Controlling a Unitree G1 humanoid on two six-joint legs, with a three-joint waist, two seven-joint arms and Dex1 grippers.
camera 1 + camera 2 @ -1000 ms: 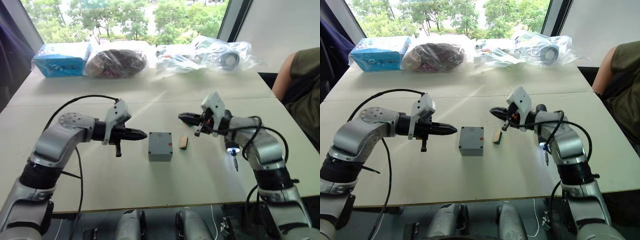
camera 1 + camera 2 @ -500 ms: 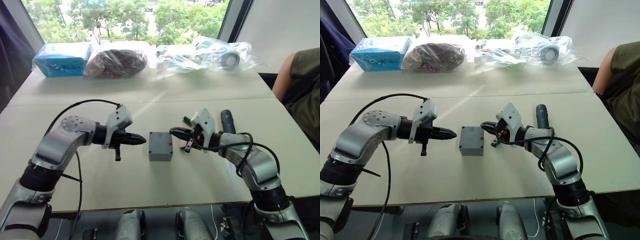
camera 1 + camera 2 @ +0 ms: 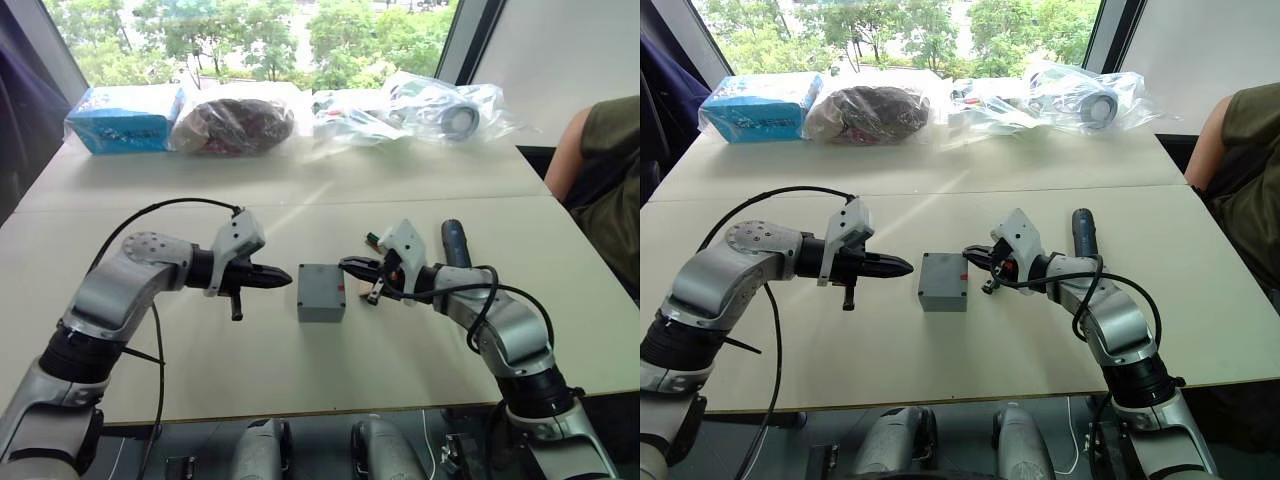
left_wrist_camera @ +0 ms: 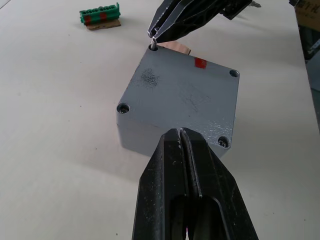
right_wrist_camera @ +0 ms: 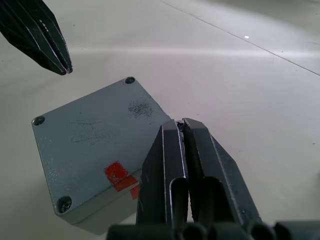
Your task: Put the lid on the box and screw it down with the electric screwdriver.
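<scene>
The grey box (image 3: 320,293) stands mid-table with the lid (image 4: 185,95) lying flat on top, corner holes showing and a red mark near one edge. My left gripper (image 3: 285,279) is shut and empty, its tips just short of the box's left side. My right gripper (image 3: 346,264) is shut on a small metal screw (image 4: 153,45), held over the lid's far right corner. The electric screwdriver (image 3: 453,243) lies on the table behind my right forearm, a hand's width right of the box.
A green block (image 4: 100,14) lies beyond the box and a tan block (image 4: 176,47) sits a little off its right side. A blue carton (image 3: 125,118) and several plastic bags (image 3: 440,100) line the far edge. A person's arm (image 3: 600,170) is at the right.
My right gripper has come down and leftward to the box's far right corner. The screwdriver, earlier by my right forearm with its light on, now lies on the table. The left gripper barely moved.
</scene>
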